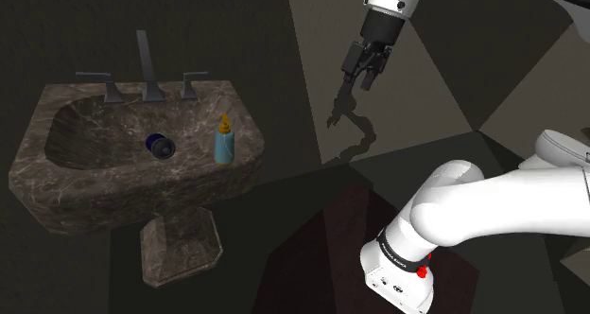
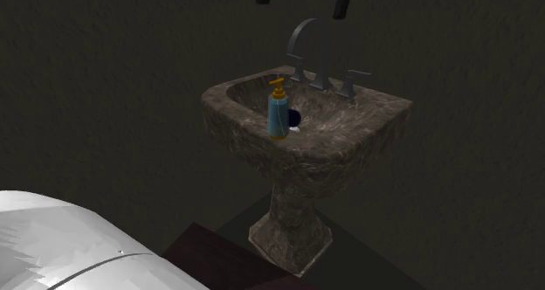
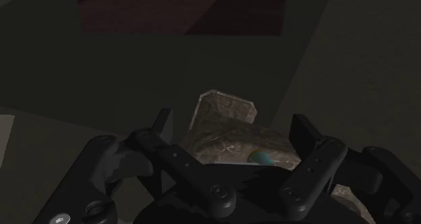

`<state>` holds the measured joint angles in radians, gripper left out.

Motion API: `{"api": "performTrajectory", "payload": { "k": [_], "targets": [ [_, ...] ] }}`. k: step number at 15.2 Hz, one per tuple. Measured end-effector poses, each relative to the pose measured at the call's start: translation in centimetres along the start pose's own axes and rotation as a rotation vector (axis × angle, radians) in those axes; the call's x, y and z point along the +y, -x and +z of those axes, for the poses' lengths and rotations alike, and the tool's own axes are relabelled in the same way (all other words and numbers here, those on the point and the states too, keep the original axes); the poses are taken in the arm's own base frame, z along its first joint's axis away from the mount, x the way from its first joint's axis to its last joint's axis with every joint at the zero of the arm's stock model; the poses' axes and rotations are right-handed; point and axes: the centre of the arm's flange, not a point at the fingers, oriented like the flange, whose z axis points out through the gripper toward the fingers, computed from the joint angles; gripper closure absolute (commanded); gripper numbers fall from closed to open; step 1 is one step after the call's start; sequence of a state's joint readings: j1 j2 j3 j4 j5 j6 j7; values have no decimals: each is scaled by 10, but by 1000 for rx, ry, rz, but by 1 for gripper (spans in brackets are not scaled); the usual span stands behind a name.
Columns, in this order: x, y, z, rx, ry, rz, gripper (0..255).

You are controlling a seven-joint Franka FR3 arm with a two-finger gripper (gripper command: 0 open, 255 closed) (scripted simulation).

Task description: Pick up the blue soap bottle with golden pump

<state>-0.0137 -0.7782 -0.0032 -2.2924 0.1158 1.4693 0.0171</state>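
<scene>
On the shoulder view's left stands the sink (image 1: 113, 184), its faucet (image 1: 147, 71) at the back. The bottle (image 1: 224, 144) stands upright on the sink's right rim, close to the outer edge. Further right, and well above the bottle, hangs the hand (image 1: 357, 78), its fingers spread and holding nothing. The risk as I judge it is that the bottle is slim and tall on a narrow rim. A finger arriving off-centre could tip it into the sink or over the edge, and a grip taken on the pump (image 1: 224, 123) might slip.
</scene>
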Motion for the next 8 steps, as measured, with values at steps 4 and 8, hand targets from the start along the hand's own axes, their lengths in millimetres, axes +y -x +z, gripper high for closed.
{"api": "performTrajectory", "payload": {
  "k": [4,8],
  "targets": [
    [-13,-20,11,3,10,-4,0],
    [-37,-58,37,10,30,-11,0]
  ]
}}
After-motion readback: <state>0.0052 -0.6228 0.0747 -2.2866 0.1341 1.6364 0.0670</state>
